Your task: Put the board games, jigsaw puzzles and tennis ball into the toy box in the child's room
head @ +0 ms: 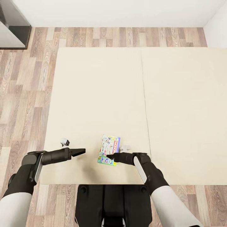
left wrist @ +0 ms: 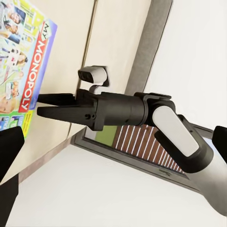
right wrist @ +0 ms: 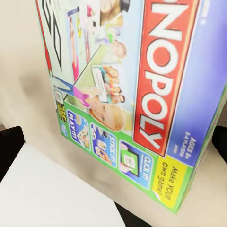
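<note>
At the far left of the head view a dark cabinet point(head: 11, 23) stands in the corner against a white wall point(head: 113, 12), and a wood-plank floor point(head: 22, 94) runs along the wall and down the left side. Most of the scene to the right of that strip is the bed point(head: 94, 94), a broad cream mattress divided into two panels by one seam point(head: 145, 104) running from the far edge toward the robot. The left gripper point(head: 82, 151) hovers over the near left part of the mattress, its two fingers spread wide apart and pointing right, with nothing between them; it is apart from the game box. One board game point(head: 109, 150) lies flat on the left panel near the near edge, just left of the seam, a white-green box with red "Monopoly" lettering and a blue stripe, seen closely in the right wrist view point(right wrist: 137, 94) and at the edge of the left wrist view point(left wrist: 23, 71). The right gripper point(head: 109, 156) reaches in from the right and sits at the near end of the box; in the left wrist view point(left wrist: 42, 105) its two dark fingers show a narrow gap beside the box edge, and whether they grip the box cannot be told. The count is one cabinet, one bed, one game box, two grippers.
</note>
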